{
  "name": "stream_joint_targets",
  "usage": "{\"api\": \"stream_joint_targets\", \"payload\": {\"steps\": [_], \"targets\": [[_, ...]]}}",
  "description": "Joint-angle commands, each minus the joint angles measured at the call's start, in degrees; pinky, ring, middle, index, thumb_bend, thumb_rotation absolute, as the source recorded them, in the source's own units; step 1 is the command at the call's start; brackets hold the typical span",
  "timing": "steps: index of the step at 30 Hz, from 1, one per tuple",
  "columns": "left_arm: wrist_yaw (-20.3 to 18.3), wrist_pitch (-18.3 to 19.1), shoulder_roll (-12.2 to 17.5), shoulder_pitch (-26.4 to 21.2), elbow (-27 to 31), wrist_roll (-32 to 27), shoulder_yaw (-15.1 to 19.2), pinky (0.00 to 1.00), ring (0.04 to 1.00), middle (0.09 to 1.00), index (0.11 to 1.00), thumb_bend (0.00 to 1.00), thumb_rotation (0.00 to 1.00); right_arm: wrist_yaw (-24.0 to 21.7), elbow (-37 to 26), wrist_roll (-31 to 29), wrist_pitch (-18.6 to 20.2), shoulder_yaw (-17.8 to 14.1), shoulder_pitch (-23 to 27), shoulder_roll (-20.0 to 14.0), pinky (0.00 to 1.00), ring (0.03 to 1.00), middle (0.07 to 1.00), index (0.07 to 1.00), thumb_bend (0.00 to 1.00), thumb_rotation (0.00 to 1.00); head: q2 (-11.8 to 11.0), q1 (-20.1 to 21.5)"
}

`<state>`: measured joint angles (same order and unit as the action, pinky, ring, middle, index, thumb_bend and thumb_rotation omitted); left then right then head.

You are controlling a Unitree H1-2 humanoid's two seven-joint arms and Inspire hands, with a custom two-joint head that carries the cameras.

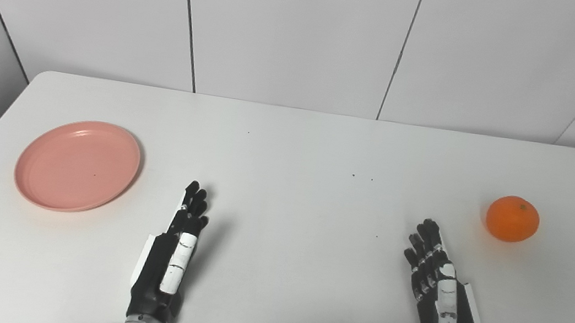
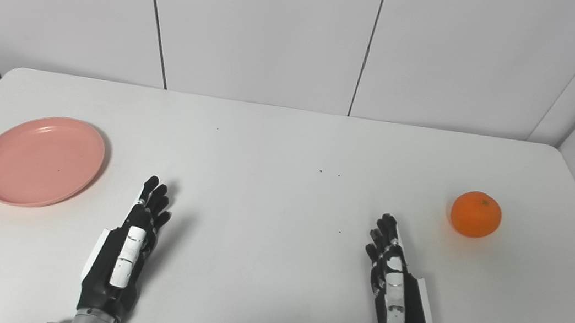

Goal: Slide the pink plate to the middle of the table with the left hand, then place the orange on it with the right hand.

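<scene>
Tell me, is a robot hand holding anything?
No. The left robot hand and right robot hand are both open and hold nothing. The plate and orange sit untouched on the table.

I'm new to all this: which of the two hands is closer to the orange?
The right hand. It hovers above the table just short of the orange, while the left hand is near the pink plate.
</scene>
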<state>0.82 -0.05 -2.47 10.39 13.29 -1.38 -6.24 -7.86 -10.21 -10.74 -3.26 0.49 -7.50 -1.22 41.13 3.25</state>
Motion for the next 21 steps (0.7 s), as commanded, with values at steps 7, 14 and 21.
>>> {"api": "stream_joint_targets", "payload": {"steps": [7,14,21], "targets": [[0.0,-0.8,0.5,8.8,0.6,-0.6,1.0,1.00,1.000,1.000,1.000,0.82,0.91,0.0,2.7,0.3,-0.9,-0.6,0.2,-1.0,1.00,0.975,0.980,0.966,0.88,0.96,0.0,-0.1],[0.2,-0.5,0.2,9.0,1.0,-0.7,1.0,1.00,1.000,1.000,1.000,0.83,0.91,-0.1,2.9,0.6,-0.8,-0.4,0.9,-1.2,0.99,0.969,0.975,0.961,0.90,0.95,0.1,-0.5],[-0.1,-0.6,0.3,9.0,0.9,-0.8,1.0,1.00,1.000,1.000,1.000,0.81,0.91,-0.2,3.3,0.4,-1.1,-0.5,1.1,-1.4,1.00,0.968,0.978,0.961,0.89,0.95,0.1,-0.5]]}}
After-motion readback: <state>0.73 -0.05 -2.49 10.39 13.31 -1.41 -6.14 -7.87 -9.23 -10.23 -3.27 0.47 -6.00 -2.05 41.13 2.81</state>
